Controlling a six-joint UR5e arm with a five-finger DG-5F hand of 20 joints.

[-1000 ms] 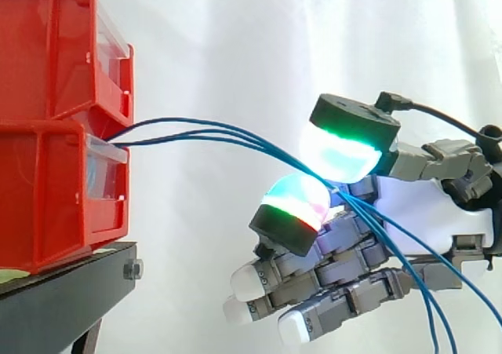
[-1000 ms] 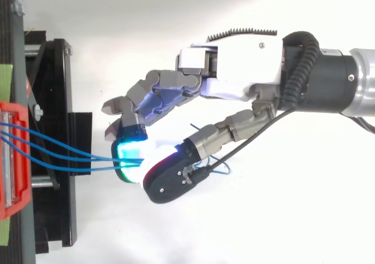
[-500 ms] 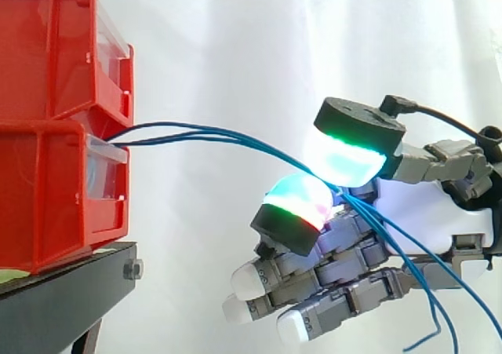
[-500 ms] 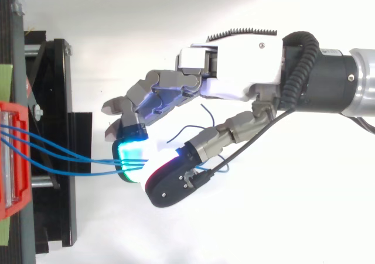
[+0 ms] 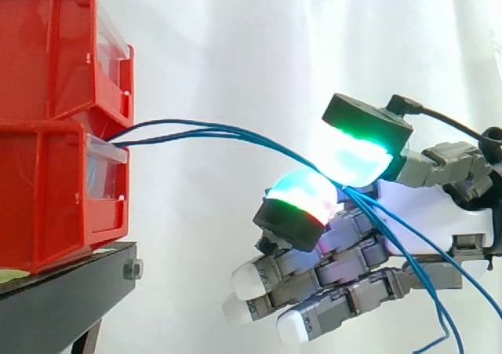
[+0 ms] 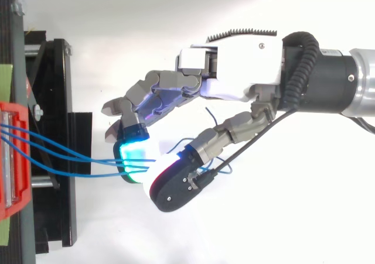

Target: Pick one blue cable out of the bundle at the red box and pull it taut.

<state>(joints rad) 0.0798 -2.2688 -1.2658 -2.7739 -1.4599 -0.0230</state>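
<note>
Hand (image 6: 234,71) with fingers (image 5: 296,205) pinched on blue cables (image 5: 220,132), seemingly all three rather than one, gripped for pulling away. Cables arcing slack back into red box (image 5: 47,189), anchored there, not yet taut. White curtain (image 5: 235,40) behind.

light: bright, even | white curtain (image 5: 235,48): near blown out | shadows: faint, soft
</note>
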